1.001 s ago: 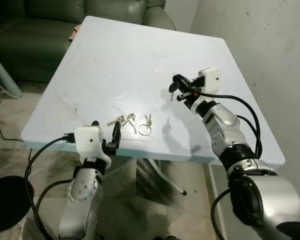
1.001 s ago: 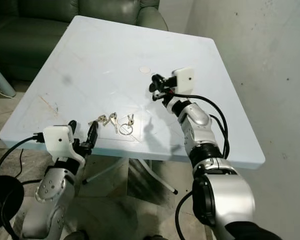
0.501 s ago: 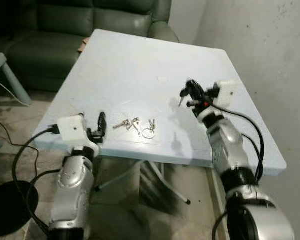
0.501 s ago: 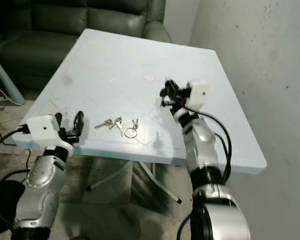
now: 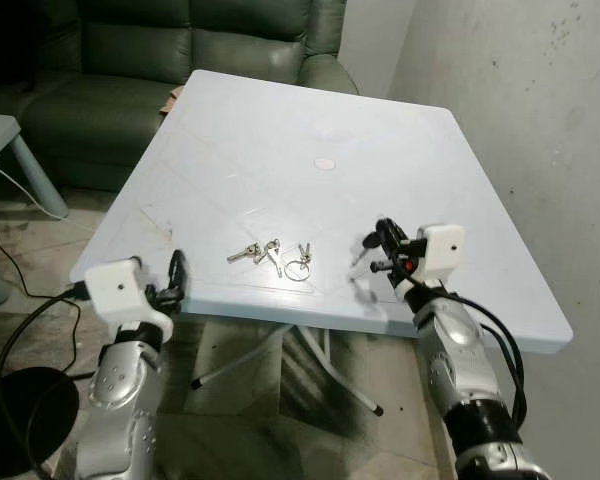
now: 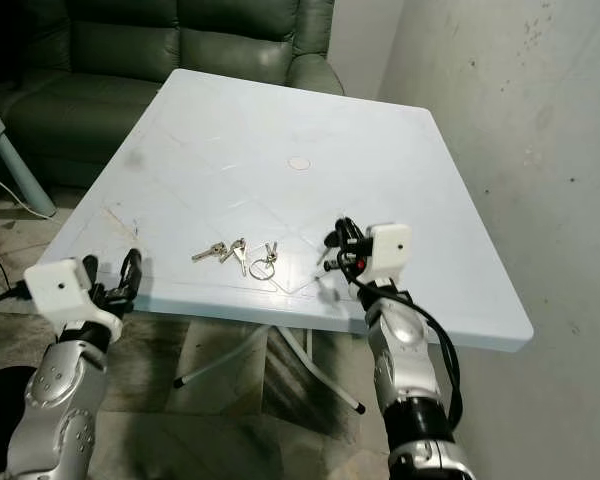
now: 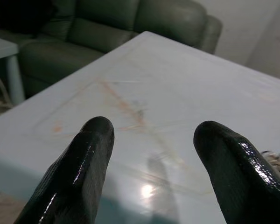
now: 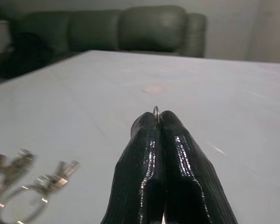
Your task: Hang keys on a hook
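- Left gripper (image 5: 176, 277), lower left of the left eye view: it sits at the near edge of the white table (image 5: 280, 120), and its wrist view shows the two fingers (image 7: 79, 172) spread well apart with nothing between them. Judged from that, it is standing by, not carrying anything.
- Bunch of keys (image 5: 277, 254), centre of the frame: it lies flat on the table near the front edge, several keys fanned out with a large ring beside them, apart from both grippers.
- Right gripper (image 5: 381, 243), right of centre: it hovers low over the table just right of the bunch. The fingers are pressed tight together, and a thin ring (image 8: 156, 112) pokes out at their tips, with what looks like a small key hanging below in the eye views. It is probably pinched this way so the loop stays free to slip over a hook.
- No hook can be made out, so the hanging is likely some way off.
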